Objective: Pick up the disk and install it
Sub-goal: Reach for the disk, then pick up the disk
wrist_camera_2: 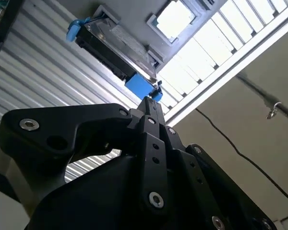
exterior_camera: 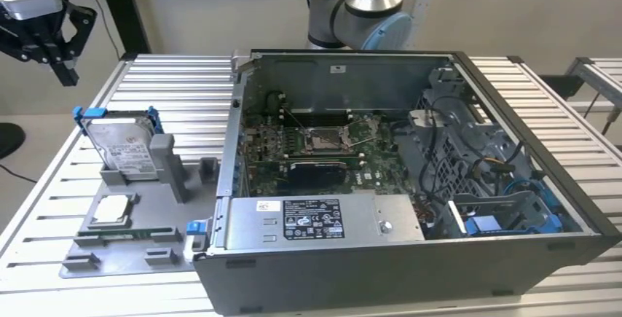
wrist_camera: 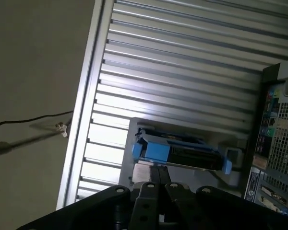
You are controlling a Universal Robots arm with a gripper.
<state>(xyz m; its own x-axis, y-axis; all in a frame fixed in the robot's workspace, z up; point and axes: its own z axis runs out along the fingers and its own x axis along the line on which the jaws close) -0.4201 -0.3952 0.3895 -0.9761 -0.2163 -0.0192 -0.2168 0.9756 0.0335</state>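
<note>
The gripper (exterior_camera: 66,76) hangs in the air above the slatted aluminium table (exterior_camera: 165,84), its two black fingers brought together at the tips with nothing between them; in both wrist views the fingers run side by side to one narrow point (wrist_camera_2: 151,101) (wrist_camera: 158,168). The disk (exterior_camera: 127,146) sits below the gripper and apart from it, not touched. It stands upright on its edge in a slot of the grey fixture tray (exterior_camera: 127,259), label side showing, with its blue frame along the edges and blue tabs at the corners. In both wrist views the disk (wrist_camera_2: 117,48) (wrist_camera: 182,153) lies straight ahead of the fingertips, seen edge-on, its blue end piece nearest the tips. Beyond the disk from the gripper, a small square processor chip (exterior_camera: 110,210) lies flat on the same tray. Further from the gripper than the tray, on the side away from the table's edge, the open computer case (exterior_camera: 408,277) lies on the table. It shows its motherboard with the bare CPU socket (exterior_camera: 325,138), the grey power supply (exterior_camera: 321,218), and blue-trimmed drive bays (exterior_camera: 505,218) at the far end. The case's rear panel with its ports (wrist_camera: 273,139) lies beside the disk in the first wrist view.
</note>
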